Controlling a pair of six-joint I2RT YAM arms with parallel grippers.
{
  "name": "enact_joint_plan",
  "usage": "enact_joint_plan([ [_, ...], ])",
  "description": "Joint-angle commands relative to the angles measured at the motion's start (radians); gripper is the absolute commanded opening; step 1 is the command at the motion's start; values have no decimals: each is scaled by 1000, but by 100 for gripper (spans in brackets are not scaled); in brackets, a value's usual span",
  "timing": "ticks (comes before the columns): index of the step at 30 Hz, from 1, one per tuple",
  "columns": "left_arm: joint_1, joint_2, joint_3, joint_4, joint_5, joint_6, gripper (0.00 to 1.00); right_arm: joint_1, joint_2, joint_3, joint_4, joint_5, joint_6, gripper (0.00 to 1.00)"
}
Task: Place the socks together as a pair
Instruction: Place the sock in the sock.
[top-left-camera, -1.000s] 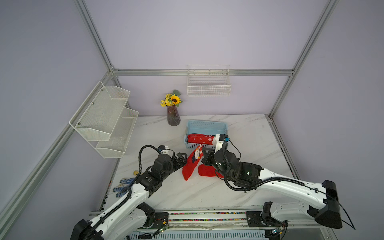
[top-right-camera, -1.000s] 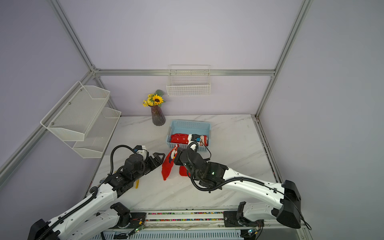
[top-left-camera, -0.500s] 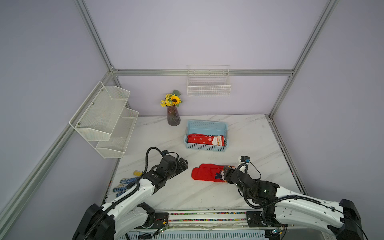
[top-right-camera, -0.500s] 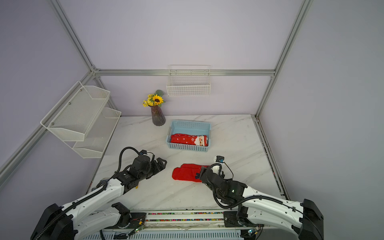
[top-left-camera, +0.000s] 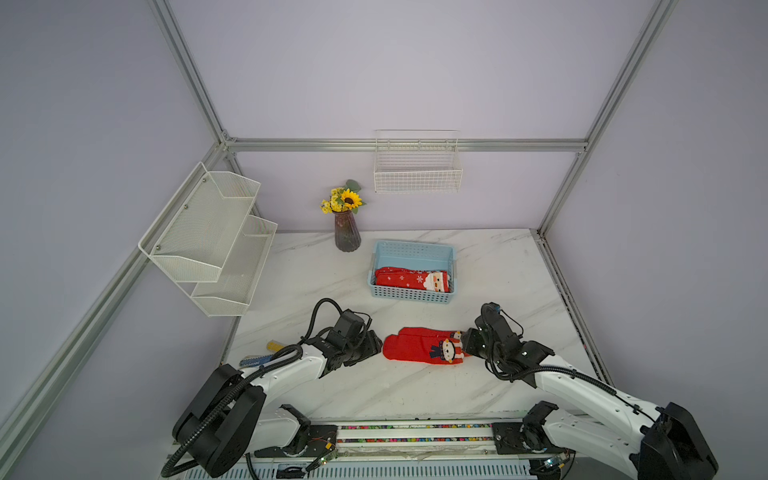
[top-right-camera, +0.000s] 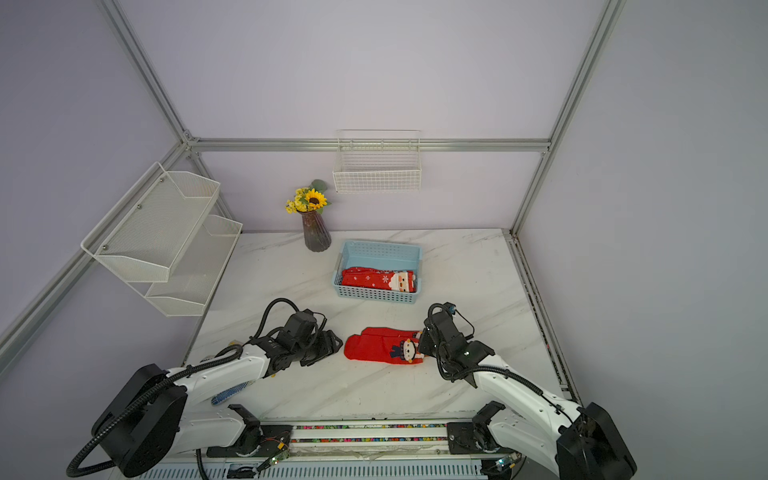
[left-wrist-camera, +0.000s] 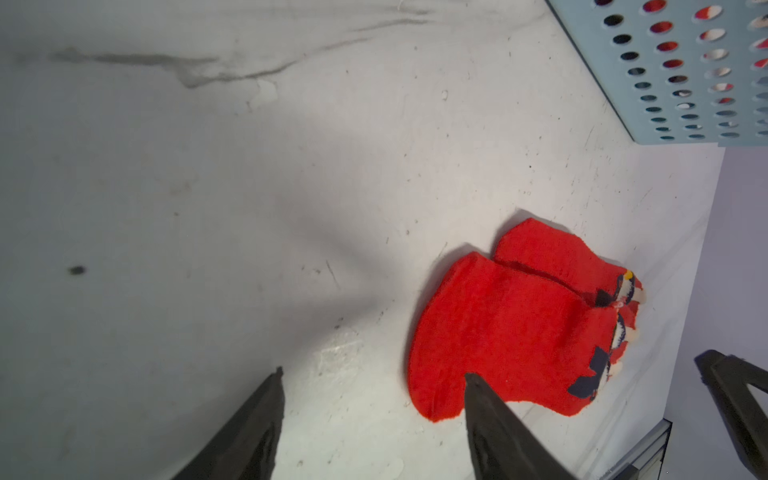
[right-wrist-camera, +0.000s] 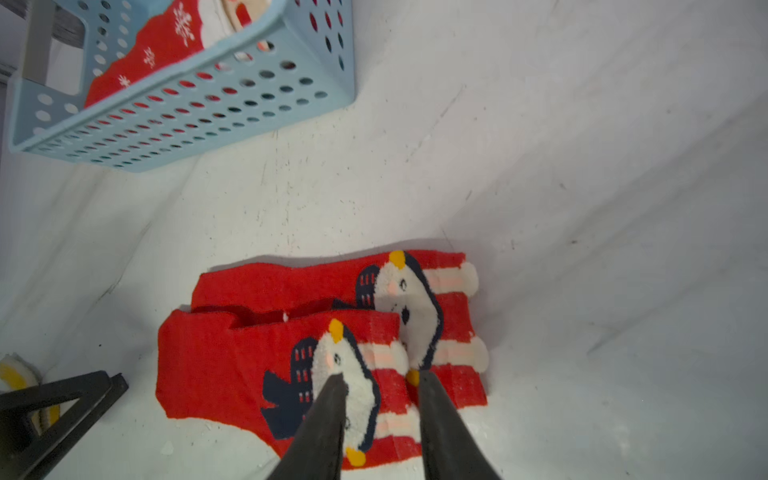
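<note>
Marble tabletop (top-left-camera: 316, 266) now carries our red socks (top-left-camera: 411, 349), one of which hung lifted from our right gripper a second ago. They lie flat and overlapped, near the blue basket (top-left-camera: 411, 249). Our left gripper (left-wrist-camera: 374, 372) stands wide and empty by the toes, and our right gripper (right-wrist-camera: 380, 378), narrowly parted, straddles the cuffs. We judge this pair placed.

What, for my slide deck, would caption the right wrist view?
Right pincer open above two overlapping red cartoon socks beside a blue basket.

L pincer (left-wrist-camera: 374, 371) wide apart, R pincer (right-wrist-camera: 380, 373) narrowly apart, both low.
</note>
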Motion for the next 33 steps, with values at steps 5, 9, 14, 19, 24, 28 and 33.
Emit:
enact_joint_plan([
  [5, -21, 48, 37, 11, 15, 33, 65, -8, -11, -60, 91, -68, 46, 33],
  [9, -30, 52, 40, 12, 18, 37, 63, -9, 14, -50, 110, -68, 42, 33],
  [14, -43, 65, 37, 10, 18, 37, 58, -12, 43, -61, 153, -65, 49, 31],
  [19, -53, 97, 48, 11, 17, 39, 54, -15, 76, -56, 181, -68, 49, 31],
  [24, -66, 160, 74, 14, 23, 40, 47, -16, 94, -59, 208, -71, 56, 31],
  [28, -73, 192, 88, 13, 21, 43, 43, -16, 111, -63, 223, -70, 58, 31],
  [33, -73, 196, 82, 14, 14, 42, 37, -18, 130, -75, 223, -39, 65, 32],
])
